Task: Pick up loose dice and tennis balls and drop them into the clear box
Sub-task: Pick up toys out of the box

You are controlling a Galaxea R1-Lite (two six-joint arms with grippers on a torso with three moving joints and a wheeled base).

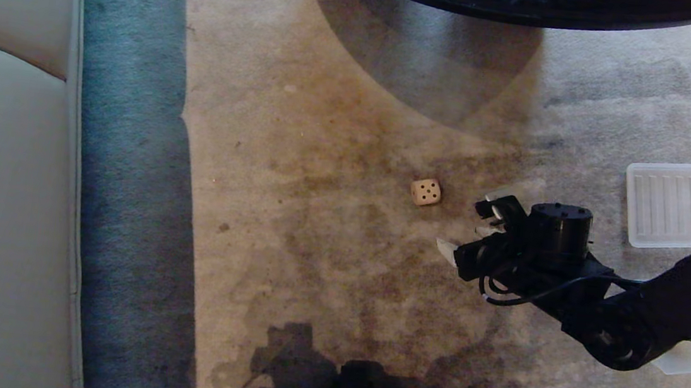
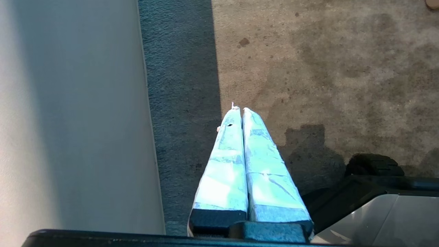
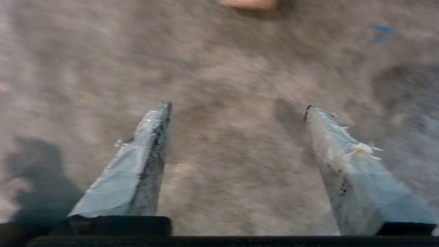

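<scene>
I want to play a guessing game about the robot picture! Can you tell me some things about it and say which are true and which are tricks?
1. The small beige die with dark pips lies on the stained grey carpet. True.
2. The right hand is squeezing the die. False: its fingers are spread open and empty, with the die lying apart from them.
3. The left hand has its fingers pressed together. True.
4. The flat ribbed clear plastic lid lies on top of the die. False: it lies on the carpet, well off to the right of it.
</scene>
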